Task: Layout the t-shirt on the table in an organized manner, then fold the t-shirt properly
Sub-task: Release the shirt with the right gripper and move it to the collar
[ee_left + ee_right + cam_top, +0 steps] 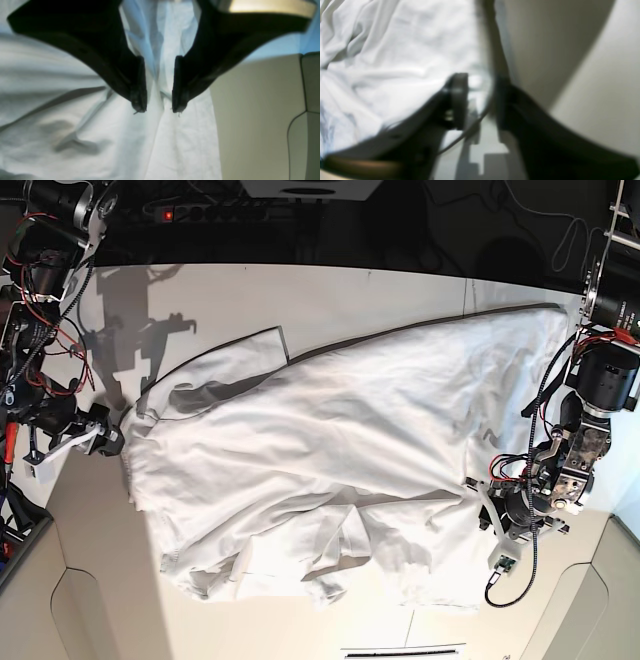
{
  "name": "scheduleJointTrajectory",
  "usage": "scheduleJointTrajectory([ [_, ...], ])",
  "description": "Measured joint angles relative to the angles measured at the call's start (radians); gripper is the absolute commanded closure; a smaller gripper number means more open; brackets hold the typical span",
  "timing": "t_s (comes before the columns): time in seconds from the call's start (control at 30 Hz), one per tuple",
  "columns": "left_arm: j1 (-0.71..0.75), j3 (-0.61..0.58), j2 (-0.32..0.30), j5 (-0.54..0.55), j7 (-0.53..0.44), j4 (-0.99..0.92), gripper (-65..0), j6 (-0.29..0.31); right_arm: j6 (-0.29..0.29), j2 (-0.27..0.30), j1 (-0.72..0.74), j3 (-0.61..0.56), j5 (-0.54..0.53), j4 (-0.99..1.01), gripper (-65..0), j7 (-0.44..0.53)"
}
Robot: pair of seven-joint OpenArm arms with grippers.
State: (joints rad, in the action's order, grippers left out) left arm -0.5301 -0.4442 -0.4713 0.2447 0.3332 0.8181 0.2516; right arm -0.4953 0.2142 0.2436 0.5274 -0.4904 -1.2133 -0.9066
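**Left gripper parted over white cloth**

The left gripper hangs over the t-shirt with its two dark fingers apart. A raised ridge of white cloth runs up through the gap between them; whether the pads touch it is unclear. Soft wrinkles spread to the left. On the right lies the bare table, crossed by a thin dark curved seam.
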Motion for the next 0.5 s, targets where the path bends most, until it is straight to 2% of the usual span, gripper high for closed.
scheduleJointTrajectory([
  [0.13,0.000,0.000,-0.014,0.000,0.000,0.000,-21.3,0.000,-0.003,0.035,0.000,0.001,-0.127,-0.004,-24.8,-0.087],
  [0.23,0.000,0.014,-0.019,0.022,0.005,0.000,-21.3,0.015,-0.052,0.037,-0.002,0.022,-0.270,-0.020,-24.6,-0.179],
  [0.27,0.000,0.030,-0.021,0.058,0.019,0.000,-21.3,0.049,-0.067,0.031,-0.005,0.031,-0.304,-0.033,-24.6,-0.200],
  [0.33,0.000,0.081,-0.026,0.170,0.082,0.000,-21.3,0.157,-0.074,0.014,-0.026,0.061,-0.349,-0.078,-24.6,-0.221],
  [0.43,0.003,0.203,-0.032,0.415,0.232,-0.001,-21.3,0.397,-0.082,-0.023,-0.097,0.088,-0.361,-0.159,-23.6,-0.229],
  [0.47,0.004,0.240,-0.031,0.529,0.299,0.000,-21.3,0.441,-0.079,-0.040,-0.129,0.089,-0.364,-0.188,-23.3,-0.232],
  [0.5,0.005,0.275,-0.028,0.659,0.380,0.001,-21.2,0.434,-0.079,-0.061,-0.165,0.090,-0.363,-0.221,-23.3,-0.235],
])
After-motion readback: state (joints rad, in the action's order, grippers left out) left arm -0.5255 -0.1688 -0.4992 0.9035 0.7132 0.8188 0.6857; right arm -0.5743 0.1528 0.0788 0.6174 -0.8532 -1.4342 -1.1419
